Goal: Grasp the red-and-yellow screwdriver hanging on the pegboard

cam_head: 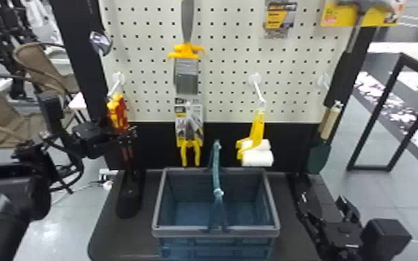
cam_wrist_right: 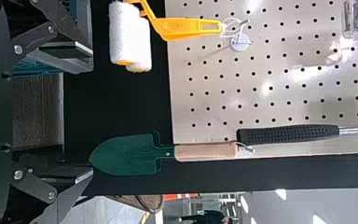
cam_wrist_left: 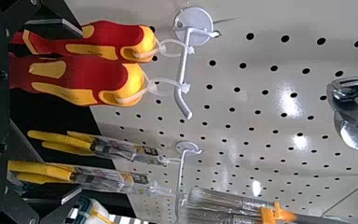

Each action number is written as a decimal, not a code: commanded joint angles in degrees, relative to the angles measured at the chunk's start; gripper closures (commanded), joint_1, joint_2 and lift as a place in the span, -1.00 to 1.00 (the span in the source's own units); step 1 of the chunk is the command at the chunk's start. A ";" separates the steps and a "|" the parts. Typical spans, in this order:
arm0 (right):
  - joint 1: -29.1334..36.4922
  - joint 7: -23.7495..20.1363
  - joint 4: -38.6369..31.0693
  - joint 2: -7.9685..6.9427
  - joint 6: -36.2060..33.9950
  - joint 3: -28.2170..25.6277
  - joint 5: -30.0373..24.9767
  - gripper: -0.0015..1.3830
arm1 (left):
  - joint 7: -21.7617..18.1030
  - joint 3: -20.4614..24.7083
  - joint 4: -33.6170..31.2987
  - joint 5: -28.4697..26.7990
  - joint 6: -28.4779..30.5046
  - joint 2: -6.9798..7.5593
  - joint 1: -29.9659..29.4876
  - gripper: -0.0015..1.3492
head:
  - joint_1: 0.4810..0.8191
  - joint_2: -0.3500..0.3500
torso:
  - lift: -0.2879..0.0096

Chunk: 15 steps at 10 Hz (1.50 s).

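Two red-and-yellow screwdrivers (cam_head: 118, 112) hang side by side by white ties from a white hook (cam_wrist_left: 183, 79) at the pegboard's left edge. In the left wrist view their handles (cam_wrist_left: 74, 79) lie close to one finger (cam_wrist_left: 51, 29) of my left gripper (cam_wrist_left: 70, 112), which is open and wide, with the other finger (cam_wrist_left: 51, 192) far off past the pliers. In the head view my left gripper (cam_head: 125, 136) sits just under the handles, around the shafts. Low at the right by the table's edge rests my right gripper (cam_head: 303, 200), open (cam_wrist_right: 84, 112) with nothing in it.
A blue basket (cam_head: 165, 194) with an upright handle stands on the dark table below the pegboard (cam_head: 225, 69). Yellow-handled pliers (cam_head: 189, 135), a brush (cam_head: 185, 66), a paint roller (cam_head: 255, 149), a green trowel (cam_wrist_right: 130, 154) and a hammer (cam_wrist_right: 289, 134) hang there too.
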<state>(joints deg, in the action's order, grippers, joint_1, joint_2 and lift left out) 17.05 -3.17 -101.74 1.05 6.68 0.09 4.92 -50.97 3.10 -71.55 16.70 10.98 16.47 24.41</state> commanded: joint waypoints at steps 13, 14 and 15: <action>-0.17 -0.35 1.02 0.00 0.00 0.08 0.53 -0.46 | 0.26 -1.26 0.01 -1.23 0.36 -0.30 1.79 0.48 | -0.60 0.00 | 0.26; -0.17 -0.35 1.11 0.00 -0.09 0.08 0.53 -0.46 | 0.61 -1.17 -0.08 -1.32 0.45 -0.39 1.70 0.52 | -0.60 0.00 | 0.26; -0.17 -0.35 1.11 0.00 -0.18 0.08 0.53 -0.46 | 0.96 -1.17 -0.25 -1.32 0.62 -0.48 1.52 0.52 | -0.60 0.00 | 0.26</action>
<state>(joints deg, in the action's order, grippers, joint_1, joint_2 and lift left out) 16.87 -3.52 -100.64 1.05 6.54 0.18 5.45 -50.00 1.91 -71.74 15.40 11.52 16.02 25.99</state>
